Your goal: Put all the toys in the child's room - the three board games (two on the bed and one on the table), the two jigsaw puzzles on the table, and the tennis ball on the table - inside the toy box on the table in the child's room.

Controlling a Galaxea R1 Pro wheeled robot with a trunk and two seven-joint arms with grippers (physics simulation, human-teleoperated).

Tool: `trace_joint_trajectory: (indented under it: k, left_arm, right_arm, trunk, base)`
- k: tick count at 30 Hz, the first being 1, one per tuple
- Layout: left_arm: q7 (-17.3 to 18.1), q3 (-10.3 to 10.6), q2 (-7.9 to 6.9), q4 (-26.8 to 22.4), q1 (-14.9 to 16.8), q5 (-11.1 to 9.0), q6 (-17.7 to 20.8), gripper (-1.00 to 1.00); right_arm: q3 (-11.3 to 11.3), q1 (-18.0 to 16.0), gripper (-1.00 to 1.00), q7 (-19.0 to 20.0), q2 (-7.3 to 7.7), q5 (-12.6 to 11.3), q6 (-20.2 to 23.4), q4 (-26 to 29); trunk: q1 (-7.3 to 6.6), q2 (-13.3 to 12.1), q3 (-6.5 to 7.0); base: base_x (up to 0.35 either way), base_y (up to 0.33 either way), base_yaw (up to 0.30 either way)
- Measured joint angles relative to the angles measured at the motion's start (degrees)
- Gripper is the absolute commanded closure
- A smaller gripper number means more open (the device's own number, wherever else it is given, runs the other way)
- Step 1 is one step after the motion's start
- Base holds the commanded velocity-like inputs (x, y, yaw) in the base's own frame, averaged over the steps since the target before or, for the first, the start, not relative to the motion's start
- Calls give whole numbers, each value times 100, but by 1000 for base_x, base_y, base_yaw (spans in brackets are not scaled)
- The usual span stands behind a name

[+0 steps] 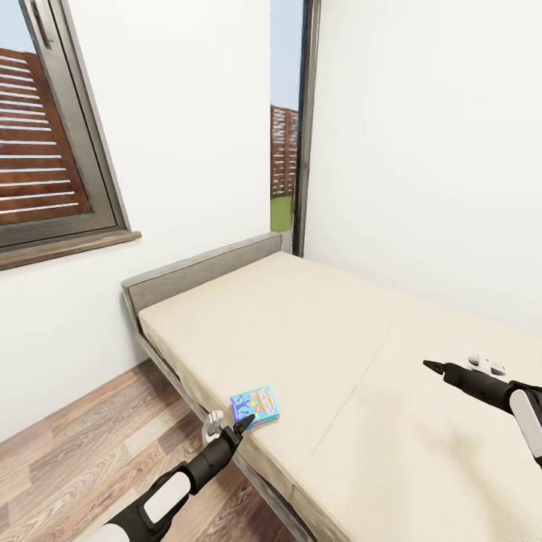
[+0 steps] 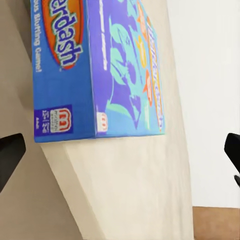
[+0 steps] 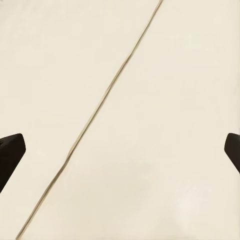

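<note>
Near the bed (image 1: 316,421) edge lay the blue game (image 1: 256,406), just ahead of the spread, empty left gripper (image 1: 229,426), long axis roughly across its reach; right gripper (image 1: 430,366), also spread, hovered well apart over bare mattress.

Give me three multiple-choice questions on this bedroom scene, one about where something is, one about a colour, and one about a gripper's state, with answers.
1. Where does the flat blue printed game box lie?
A. by the headboard
B. at the beige mattress's near edge, beside the wood-plank floor
C. on the floor

2. What colour is the game box mainly?
A. red
B. green
C. blue

3. How is the left tool?
A. open, holding nothing
B. shut on the box
C. shut on a ball

Answers: B, the head view shows it at the mattress edge; C, its faces are blue in the left wrist view; A, both fingers stand wide apart short of the box.
</note>
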State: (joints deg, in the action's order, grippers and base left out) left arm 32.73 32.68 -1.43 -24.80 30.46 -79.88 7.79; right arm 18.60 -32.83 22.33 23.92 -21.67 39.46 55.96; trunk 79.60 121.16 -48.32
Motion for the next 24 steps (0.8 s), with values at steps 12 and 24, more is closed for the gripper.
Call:
trace_joint_trajectory:
  k: [12, 24]
  left_arm:
    - [0, -12, -2, -72, 0, -2, 1, -100]
    - [1, -257, -2, -84, 0, -3, -6, -100]
  right_arm:
    - [0, 0, -100, 0, 0, -2, 0, 0]
    - [0, 0, -100, 0, 0, 1, 0, 0]
  trunk:
    - [0, 0, 0]
    - [0, 0, 0]
  base:
    - [0, 0, -13]
    - [0, 0, -2]
